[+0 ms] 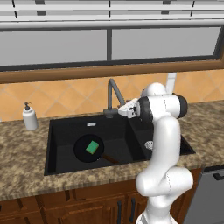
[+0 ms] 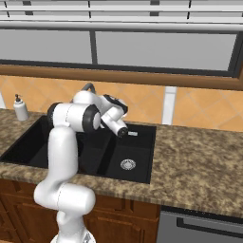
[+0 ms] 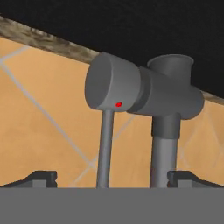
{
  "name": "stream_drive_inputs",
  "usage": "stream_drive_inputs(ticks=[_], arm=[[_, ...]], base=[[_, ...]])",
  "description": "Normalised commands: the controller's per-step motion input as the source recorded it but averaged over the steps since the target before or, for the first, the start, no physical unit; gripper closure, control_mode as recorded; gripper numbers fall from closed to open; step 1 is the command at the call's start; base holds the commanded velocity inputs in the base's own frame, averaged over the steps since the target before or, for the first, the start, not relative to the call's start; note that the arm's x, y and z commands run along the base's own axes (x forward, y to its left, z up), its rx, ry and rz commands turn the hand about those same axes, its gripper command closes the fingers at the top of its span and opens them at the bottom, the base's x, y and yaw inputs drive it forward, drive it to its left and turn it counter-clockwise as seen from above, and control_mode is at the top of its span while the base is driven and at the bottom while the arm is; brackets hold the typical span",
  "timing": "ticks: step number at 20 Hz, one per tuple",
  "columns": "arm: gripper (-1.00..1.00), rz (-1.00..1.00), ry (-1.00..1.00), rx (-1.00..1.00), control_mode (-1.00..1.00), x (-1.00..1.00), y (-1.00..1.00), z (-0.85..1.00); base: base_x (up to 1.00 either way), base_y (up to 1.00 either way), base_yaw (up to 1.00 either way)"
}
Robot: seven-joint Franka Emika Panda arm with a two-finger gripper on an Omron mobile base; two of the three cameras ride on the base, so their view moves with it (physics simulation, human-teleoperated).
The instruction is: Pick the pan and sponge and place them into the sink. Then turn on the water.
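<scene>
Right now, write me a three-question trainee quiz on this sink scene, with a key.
1. True or false: the sponge lies on the pan.
2. Where is the pan? A) on the counter B) in the large basin of the sink C) in the small basin
3. Fill in: the pincer is open and faces the base of the ______.

Key:
1. True. The green sponge rests on the black pan.
2. B. The pan sits in the large basin, handle toward the front.
3. Faucet. In the hand view its grey body and lever fill the space above the fingertips, and no water runs.
</scene>
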Motion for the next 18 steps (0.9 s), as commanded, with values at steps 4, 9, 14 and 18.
stream_drive_inputs(ticks=[4,9,14,18], arm=[[-1.00,0.00,0.00,0.00,-1.00,0.50,0.00,-0.09],[-1.00,0.00,0.00,0.00,-1.00,0.50,0.00,-0.10],[-1.00,-0.02,-0.04,0.01,-1.00,0.24,0.00,-0.05],[1.00,-0.04,-0.08,0.03,-1.00,0.12,-0.02,-0.04]], base=[[0.00,0.00,0.00],[0.00,0.00,0.00],[0.00,0.00,0.00],[0.00,0.00,0.00]])
